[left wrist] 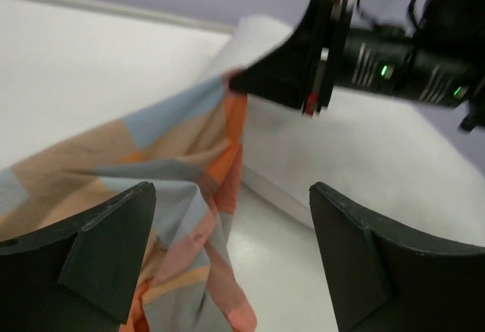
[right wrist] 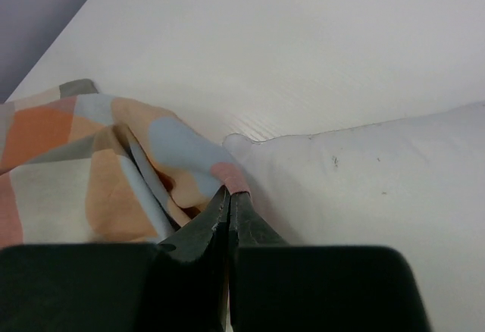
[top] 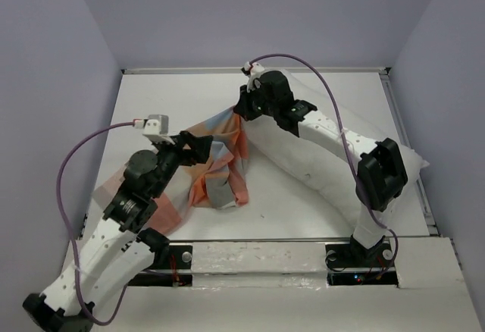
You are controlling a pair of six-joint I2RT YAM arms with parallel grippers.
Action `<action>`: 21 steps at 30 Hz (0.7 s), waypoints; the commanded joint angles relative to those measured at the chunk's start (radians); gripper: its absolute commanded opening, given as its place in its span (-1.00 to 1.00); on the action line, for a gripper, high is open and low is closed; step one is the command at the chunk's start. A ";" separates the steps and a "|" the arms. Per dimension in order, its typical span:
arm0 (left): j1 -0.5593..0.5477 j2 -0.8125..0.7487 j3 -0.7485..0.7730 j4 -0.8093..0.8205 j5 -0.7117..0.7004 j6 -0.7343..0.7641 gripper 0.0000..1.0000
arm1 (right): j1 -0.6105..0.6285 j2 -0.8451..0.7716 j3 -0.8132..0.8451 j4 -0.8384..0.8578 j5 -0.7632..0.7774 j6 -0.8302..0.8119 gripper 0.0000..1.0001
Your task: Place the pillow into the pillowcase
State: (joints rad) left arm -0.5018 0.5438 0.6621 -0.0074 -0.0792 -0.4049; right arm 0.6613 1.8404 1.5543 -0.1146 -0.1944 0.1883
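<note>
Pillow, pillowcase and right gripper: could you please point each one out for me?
pillow (right wrist: 379, 173): right wrist view, its plain white face.
pillowcase (top: 216, 176): top external view, bunched checked folds.
right gripper (right wrist: 229, 195): right wrist view, between the shut fingers' tips.

no readable text, no labels, no brands, no numbers in any view

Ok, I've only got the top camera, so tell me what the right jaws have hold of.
Observer: In the right wrist view, the right jaws are shut on the hem of the pillowcase, right beside a corner of the pillow.
Operator: Now give me the left side.
Observer: In the left wrist view, the left jaws stand wide open and grip nothing.
</note>
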 commanded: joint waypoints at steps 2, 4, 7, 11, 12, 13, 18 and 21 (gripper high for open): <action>-0.258 0.240 -0.039 0.121 -0.244 0.061 0.66 | -0.008 -0.115 -0.008 0.041 0.082 0.039 -1.00; -0.291 0.336 -0.042 0.165 -0.304 0.078 0.66 | -0.008 -0.142 -0.003 0.018 0.081 0.049 -1.00; -0.297 0.421 -0.050 0.230 -0.321 0.083 0.68 | -0.017 -0.184 -0.011 0.004 0.079 0.062 -1.00; -0.302 0.473 -0.050 0.339 -0.309 0.110 0.71 | -0.017 -0.214 -0.031 -0.002 0.075 0.066 -1.00; -0.302 0.488 -0.035 0.357 -0.307 0.118 0.72 | -0.017 -0.220 -0.037 -0.003 0.069 0.069 -1.00; -0.302 0.517 -0.027 0.365 -0.301 0.124 0.72 | -0.017 -0.222 -0.040 -0.005 0.066 0.069 -1.00; -0.310 0.608 0.017 0.435 -0.307 0.166 0.69 | -0.017 -0.227 -0.053 0.000 0.027 0.105 -1.00; -0.333 0.639 0.034 0.477 -0.320 0.193 0.52 | -0.017 -0.233 -0.069 0.009 0.029 0.120 -1.00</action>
State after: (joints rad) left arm -0.8082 1.1679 0.6395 0.3328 -0.3538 -0.2691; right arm 0.6483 1.6360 1.5009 -0.1333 -0.1505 0.2760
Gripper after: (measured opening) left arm 0.797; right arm 0.010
